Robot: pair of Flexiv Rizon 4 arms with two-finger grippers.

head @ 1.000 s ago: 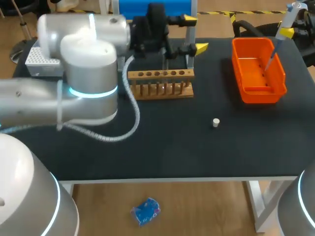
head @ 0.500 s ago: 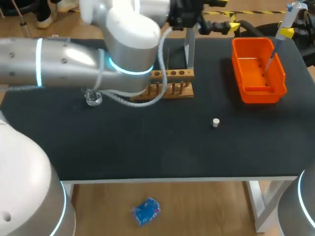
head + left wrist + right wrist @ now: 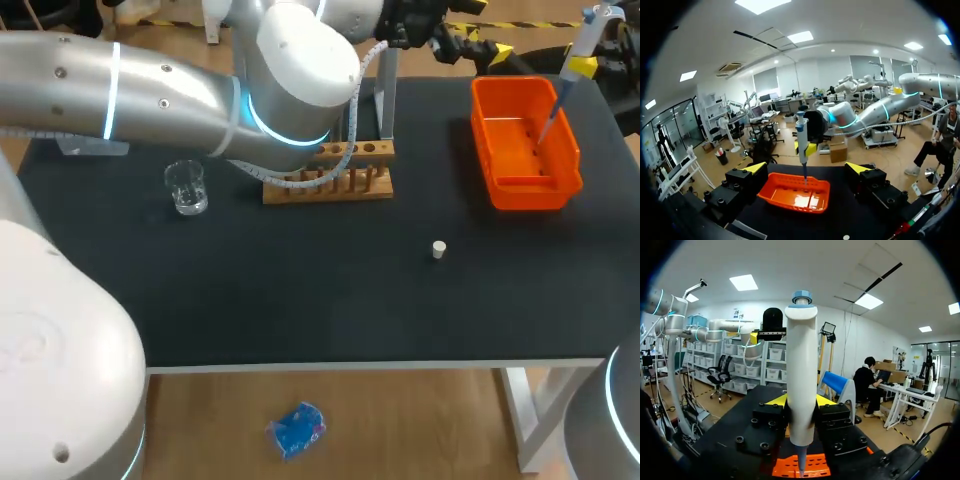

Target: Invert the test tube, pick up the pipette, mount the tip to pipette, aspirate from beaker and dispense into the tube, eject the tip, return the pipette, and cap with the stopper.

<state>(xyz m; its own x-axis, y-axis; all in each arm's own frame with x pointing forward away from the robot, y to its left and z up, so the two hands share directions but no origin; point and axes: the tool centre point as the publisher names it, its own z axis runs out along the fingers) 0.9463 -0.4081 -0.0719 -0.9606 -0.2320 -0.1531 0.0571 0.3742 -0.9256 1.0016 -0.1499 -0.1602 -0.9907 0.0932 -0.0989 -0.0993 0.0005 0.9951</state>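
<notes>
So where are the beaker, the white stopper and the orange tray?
beaker [image 3: 187, 190]: head view, on its glass wall.
white stopper [image 3: 438, 249]: head view, on its top.
orange tray [image 3: 530, 193]: head view, on its near wall.

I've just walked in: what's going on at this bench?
The right gripper is shut on the pipette, holding it upright over the orange tray. The left gripper is open and empty, facing that tray. The beaker, wooden rack and white stopper stand on the table, held by neither.
</notes>
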